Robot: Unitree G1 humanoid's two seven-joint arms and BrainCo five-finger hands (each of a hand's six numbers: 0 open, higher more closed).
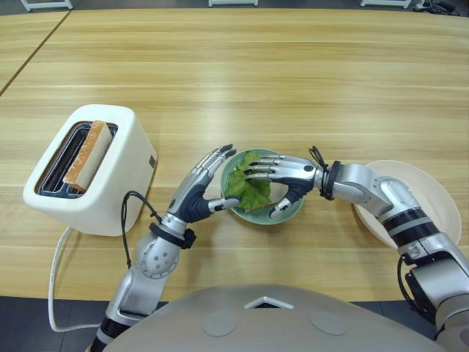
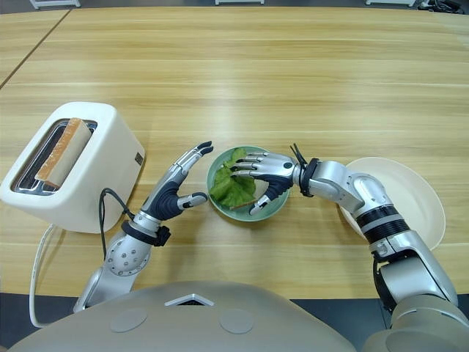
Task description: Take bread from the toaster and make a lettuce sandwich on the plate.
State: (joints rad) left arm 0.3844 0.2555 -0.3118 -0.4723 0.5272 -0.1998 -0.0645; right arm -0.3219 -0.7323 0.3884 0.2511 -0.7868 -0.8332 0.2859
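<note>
I am at the lettuce step. The green dish (image 1: pixel 256 221) is my landmark. The lettuce leaf (image 1: pixel 245 189) lies in it. My right hand (image 1: pixel 289 172) reaches in from the dish's right, with its fingers spread over the top of the leaf and its thumb by the near edge, but it has no hold on the leaf. A thin brown edge (image 1: pixel 261 208) peeks out beneath the leaf. I take it for bread already laid down, though I cannot be sure.

My left hand (image 1: pixel 198 191) waits at the dish's left side, wide open and holding nothing. Well to the left of the dish stands the toaster (image 1: pixel 110 183), with one bread slice (image 1: pixel 89 152) upright in its slot. Right of the dish, under my right forearm, sits the white plate (image 1: pixel 432 191).

Next, I judge, I should draw my open right hand away from the leaf. Then my left hand should go to the toaster for that slice. It must pinch the slice by its top edge and lift it straight up out of the slot.

In the left eye view my left thumb seems to touch the dish's rim. The right eye view shows a gap there, and also more of the white plate past my forearm.
</note>
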